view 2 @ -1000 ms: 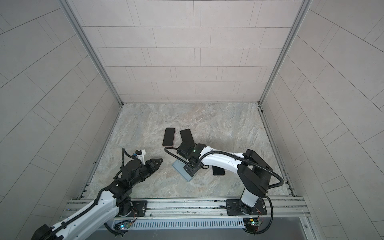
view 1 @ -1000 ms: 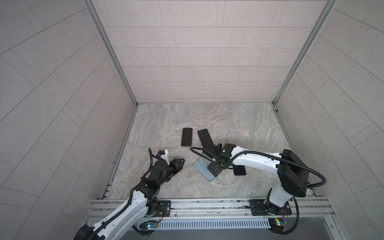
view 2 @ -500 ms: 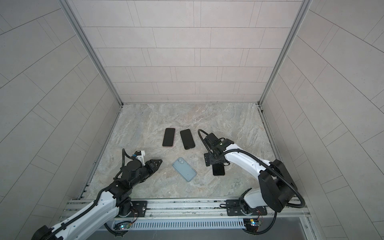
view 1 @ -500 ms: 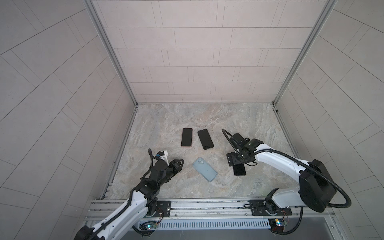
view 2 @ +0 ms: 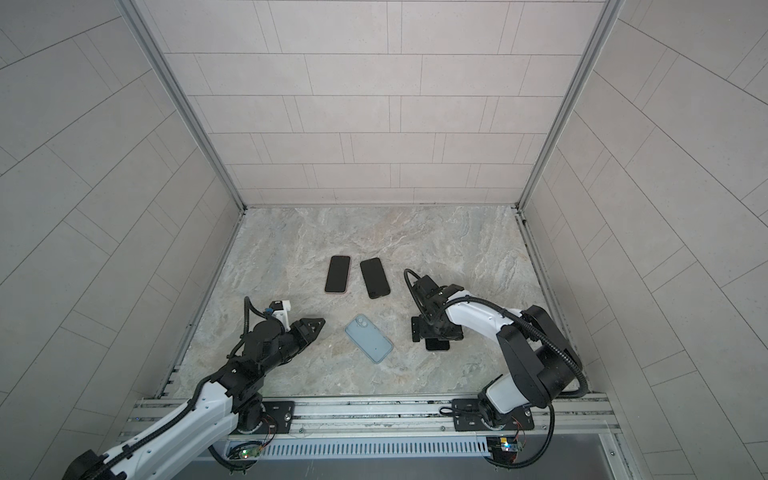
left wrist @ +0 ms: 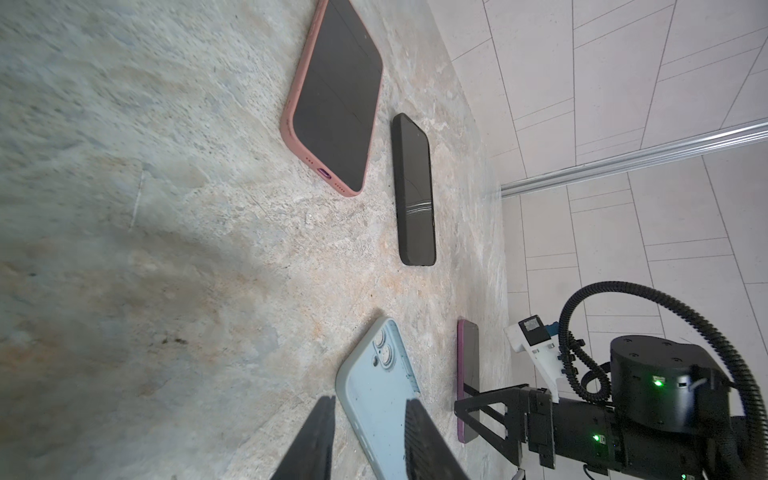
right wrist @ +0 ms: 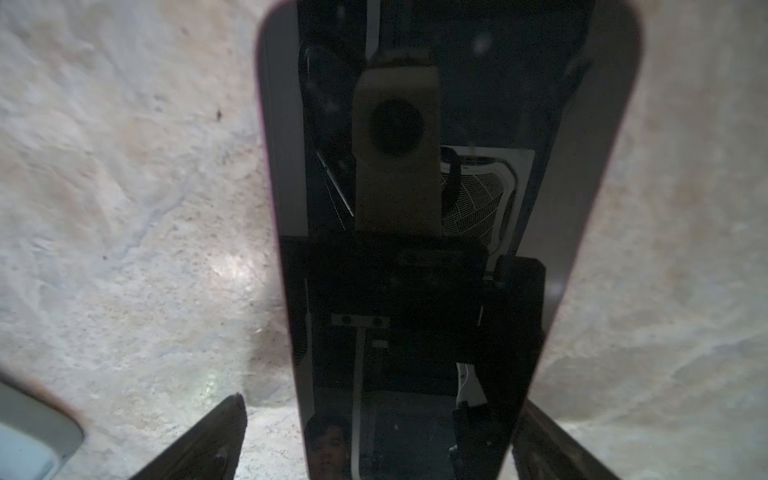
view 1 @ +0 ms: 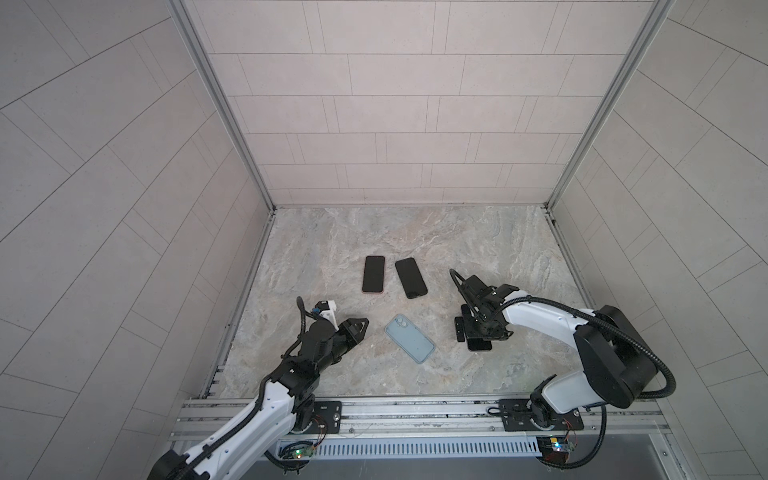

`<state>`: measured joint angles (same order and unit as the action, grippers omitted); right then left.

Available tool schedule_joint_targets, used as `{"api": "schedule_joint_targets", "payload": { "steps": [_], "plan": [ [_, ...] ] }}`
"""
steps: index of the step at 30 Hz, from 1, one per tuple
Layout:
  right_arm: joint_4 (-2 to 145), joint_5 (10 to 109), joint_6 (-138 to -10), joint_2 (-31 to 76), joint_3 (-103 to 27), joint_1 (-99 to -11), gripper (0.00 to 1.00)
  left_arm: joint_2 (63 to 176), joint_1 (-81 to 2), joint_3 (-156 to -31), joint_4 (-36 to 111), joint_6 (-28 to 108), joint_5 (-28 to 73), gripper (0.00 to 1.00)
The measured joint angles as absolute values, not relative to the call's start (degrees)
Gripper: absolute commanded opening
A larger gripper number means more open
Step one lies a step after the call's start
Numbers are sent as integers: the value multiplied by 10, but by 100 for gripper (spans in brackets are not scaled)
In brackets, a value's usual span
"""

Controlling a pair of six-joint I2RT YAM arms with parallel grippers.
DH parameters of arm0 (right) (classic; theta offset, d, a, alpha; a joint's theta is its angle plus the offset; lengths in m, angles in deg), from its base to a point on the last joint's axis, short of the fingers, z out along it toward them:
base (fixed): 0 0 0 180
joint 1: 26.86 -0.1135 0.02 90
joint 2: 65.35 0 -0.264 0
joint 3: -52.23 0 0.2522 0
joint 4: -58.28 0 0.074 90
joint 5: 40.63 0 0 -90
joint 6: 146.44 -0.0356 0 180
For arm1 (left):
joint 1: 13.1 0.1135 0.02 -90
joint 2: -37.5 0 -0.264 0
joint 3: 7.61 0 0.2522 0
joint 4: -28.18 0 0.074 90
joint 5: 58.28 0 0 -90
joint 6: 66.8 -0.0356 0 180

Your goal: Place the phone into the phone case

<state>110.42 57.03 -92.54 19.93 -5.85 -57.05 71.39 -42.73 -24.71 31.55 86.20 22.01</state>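
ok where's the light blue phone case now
In both top views the light blue phone case lies flat front-centre on the marble, between the left end effector and right end effector.

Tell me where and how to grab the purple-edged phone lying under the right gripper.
Pinch the phone across its two long side edges, coming straight down from above. It lies flat, screen up, on the table, so only the thin edges offer a hold. In the right wrist view the open right gripper has one finger on each side of the phone's width.
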Motion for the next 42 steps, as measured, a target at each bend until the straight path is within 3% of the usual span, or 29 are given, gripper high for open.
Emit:
{"api": "schedule_joint_targets", "payload": {
  "steps": [12, 21, 27, 33, 42],
  "plan": [
    [1097, 558, -938, 193, -51, -568, 57, 701, -427, -247, 324, 862, 222, 36],
    [1104, 560, -913, 161, -47, -568, 34, 703, -427, -247, 324, 862, 222, 36],
    [1117, 569, -878, 124, -58, -569, 28, 707, -427, -247, 324, 862, 222, 37],
    [1115, 596, -843, 109, -76, -601, 26, 731, -427, -247, 312, 860, 216, 61],
    [1096, 620, -813, 123, -127, -746, 24, 864, -427, -248, 196, 846, 141, 63]
  ]
}}
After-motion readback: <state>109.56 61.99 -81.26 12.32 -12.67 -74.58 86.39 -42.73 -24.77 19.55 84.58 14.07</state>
